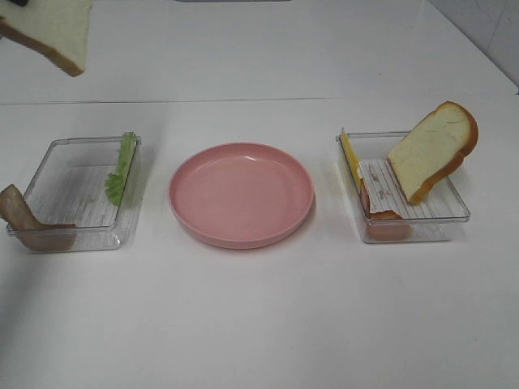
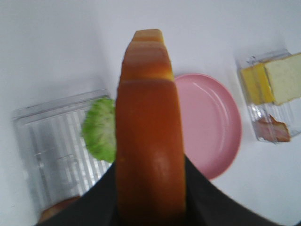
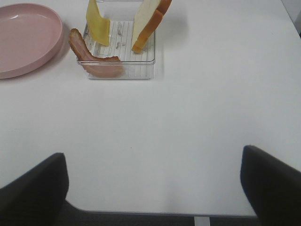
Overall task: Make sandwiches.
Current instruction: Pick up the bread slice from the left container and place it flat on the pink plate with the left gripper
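- While the left gripper (image 2: 149, 190) pinched a bread slice (image 1: 50, 32), its length running straight out from the jaws, both hung high, back-left of the pink plate (image 1: 242, 194).
- Left of the plate, one tray (image 1: 50, 162) held lettuce (image 1: 122, 168), a meat strip (image 1: 24, 220).
- Right of it, another tray (image 1: 456, 212) held cheese (image 1: 349, 158), a second slice (image 1: 434, 150); right gripper (image 3: 153, 188) gaped empty.

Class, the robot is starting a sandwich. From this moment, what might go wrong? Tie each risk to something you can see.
1. The left gripper holds the raised bread slice high, left of the pink plate; it may slip or land off-centre.
2. The meat strip hangs over the left tray at its corner; grasping it might drag the tray.
3. The leaning bread slice rests on the rim of the right tray and may topple.
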